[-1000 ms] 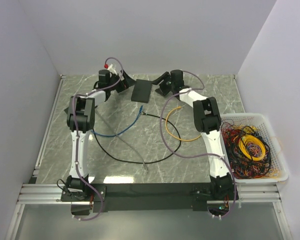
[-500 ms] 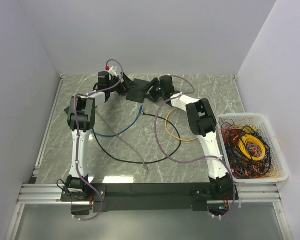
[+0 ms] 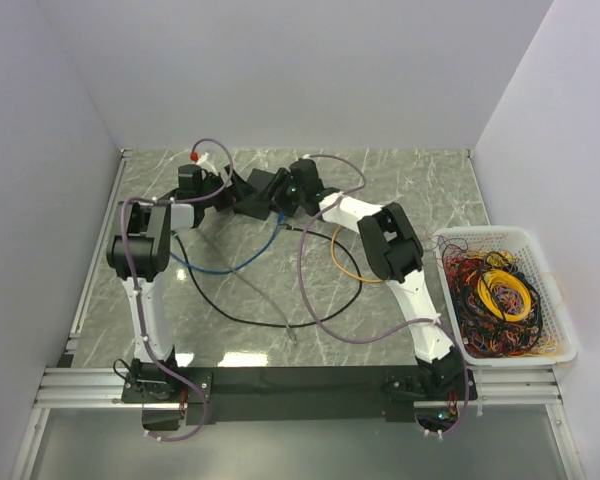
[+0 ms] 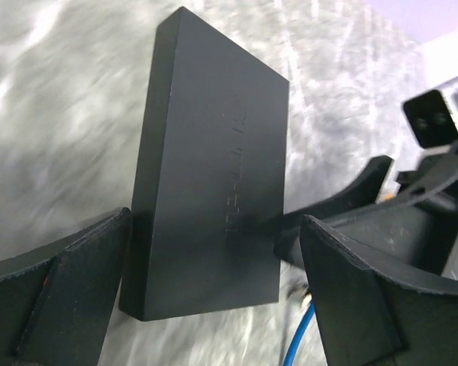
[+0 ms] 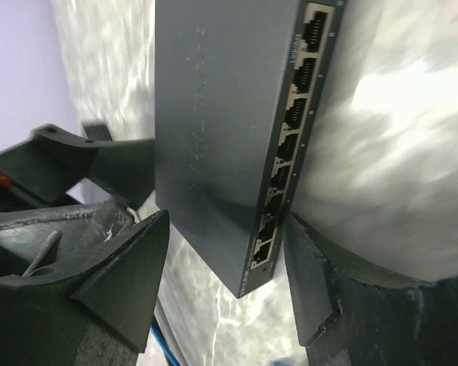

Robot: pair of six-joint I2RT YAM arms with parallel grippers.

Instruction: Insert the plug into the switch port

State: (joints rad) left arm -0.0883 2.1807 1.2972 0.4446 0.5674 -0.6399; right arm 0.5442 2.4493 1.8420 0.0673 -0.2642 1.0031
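The switch, a dark-grey oblong box, lies at the back of the table between both grippers. My left gripper is open with the box between its fingers. My right gripper is partly open around the box's other end. Its view shows the row of ports, with one finger close beside the port face. The orange-yellow cable loops on the table by the right arm. Its clear plug tip is too small to make out.
A blue cable and a black cable trail across the middle of the marble table; the blue one's end lies near the box. A white basket of tangled cables stands at the right edge. Walls enclose the back and sides.
My right gripper swung left to the switch and now straddles its port end. The switch and my left gripper both shifted left and a little nearer.
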